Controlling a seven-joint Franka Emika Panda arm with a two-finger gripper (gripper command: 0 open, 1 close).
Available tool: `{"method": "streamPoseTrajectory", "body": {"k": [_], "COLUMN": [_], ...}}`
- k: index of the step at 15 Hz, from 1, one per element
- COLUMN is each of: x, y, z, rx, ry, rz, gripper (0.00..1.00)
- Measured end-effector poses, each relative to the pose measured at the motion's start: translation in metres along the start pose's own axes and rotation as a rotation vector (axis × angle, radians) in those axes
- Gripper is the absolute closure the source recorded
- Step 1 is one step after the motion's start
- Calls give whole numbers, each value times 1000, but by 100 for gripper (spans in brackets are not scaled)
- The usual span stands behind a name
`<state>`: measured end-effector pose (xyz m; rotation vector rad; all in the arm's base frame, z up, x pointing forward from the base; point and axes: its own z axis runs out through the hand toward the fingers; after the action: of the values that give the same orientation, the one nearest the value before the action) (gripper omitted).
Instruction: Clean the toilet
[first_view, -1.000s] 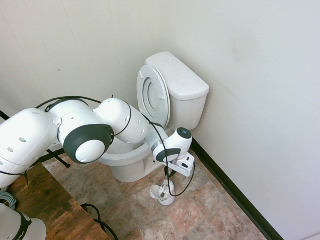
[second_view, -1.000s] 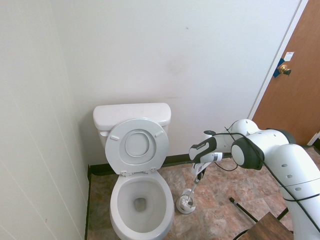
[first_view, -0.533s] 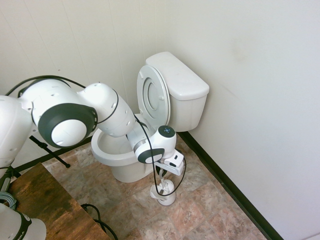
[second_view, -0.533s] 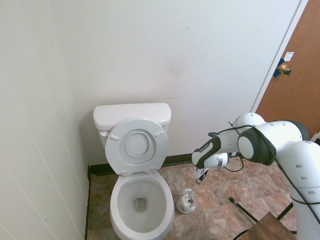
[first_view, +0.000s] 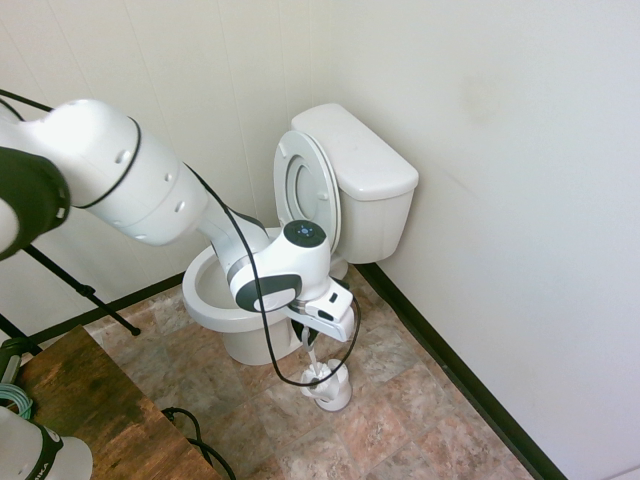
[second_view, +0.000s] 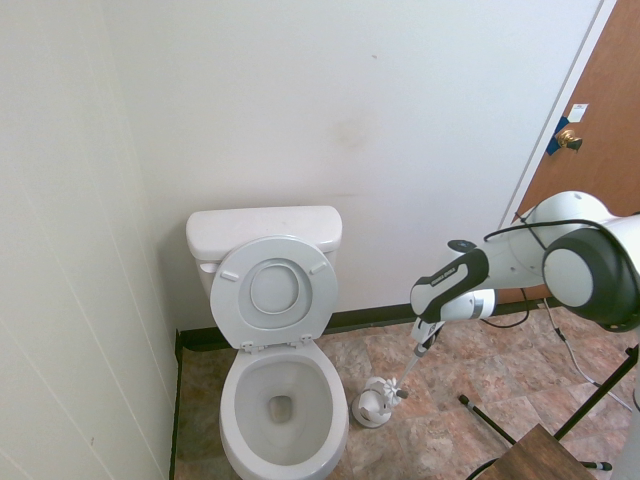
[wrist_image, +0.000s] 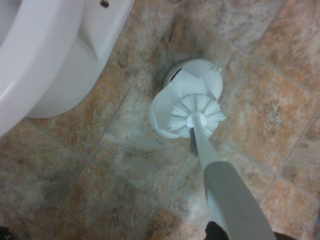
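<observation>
The toilet (first_view: 362, 178) stands against the wall with its round lid (second_view: 274, 291) and seat raised and its oval bowl (second_view: 281, 402) open. On the tiled floor beside the bowl stands a small white brush holder (second_view: 369, 407) (first_view: 330, 392) (wrist_image: 167, 107). My gripper (second_view: 427, 342) (first_view: 309, 340) hangs above it, shut on the grey handle of a toilet brush (wrist_image: 227, 200). The brush's white bristle head (wrist_image: 196, 118) (second_view: 399, 391) hovers just over the holder's rim, on the side away from the bowl (wrist_image: 35, 55).
A brown door (second_view: 592, 170) with a brass knob is at the right in the second exterior view. A dark wooden table corner (first_view: 85, 405) (second_view: 530, 455) sits near the arm's base. A black baseboard (first_view: 455, 375) lines the wall behind the toilet.
The arm has swung back from the toilet and risen. The brush head has come up out of the holder and now hangs just beside and above it.
</observation>
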<state>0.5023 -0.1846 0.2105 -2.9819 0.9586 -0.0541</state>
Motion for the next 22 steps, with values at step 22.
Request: {"method": "streamPoseTrajectory", "body": {"k": [22], "x": [-189], "y": [-216], "z": [-213], "rx": [56], "ry": [46], "rz": [-246], "gripper": [100]}}
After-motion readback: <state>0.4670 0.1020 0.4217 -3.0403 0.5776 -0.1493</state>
